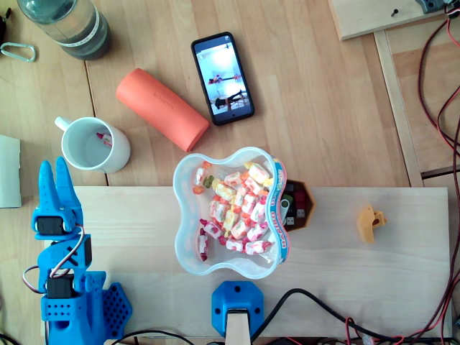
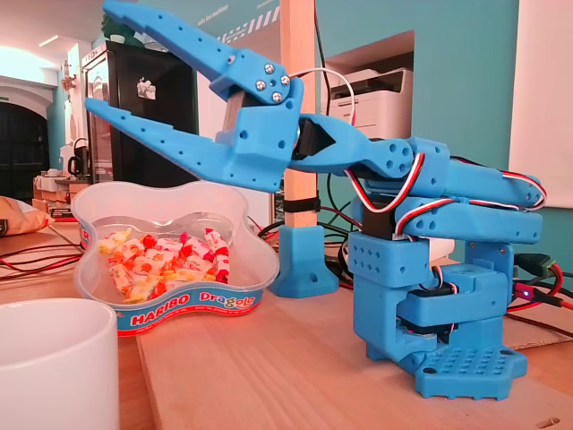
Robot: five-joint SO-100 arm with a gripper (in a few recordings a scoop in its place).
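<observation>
Held 1 blue plastic tool [image 1: 54, 172] gaping, empty, near 1 round white mug [image 1: 118, 154] and 1 lobed clear tub [image 1: 215, 267] of wrapped candies [image 1: 233, 208].

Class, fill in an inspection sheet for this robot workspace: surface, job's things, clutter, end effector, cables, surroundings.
Surface: pale board on a wooden table.
Job's things: white mug holding one wrapped sweet, nearest the end effector; clear tub of wrapped sweets mid-board.
Clutter: orange roll, phone, bottle, carabiner, small orange block, dark six-sided box beside the tub.
End effector: open, empty, raised above the board.
Cables: red wires at the right edge, black cable along the front edge, overhead view.
Surroundings: printer and teal wall behind the arm, fixed view.
</observation>
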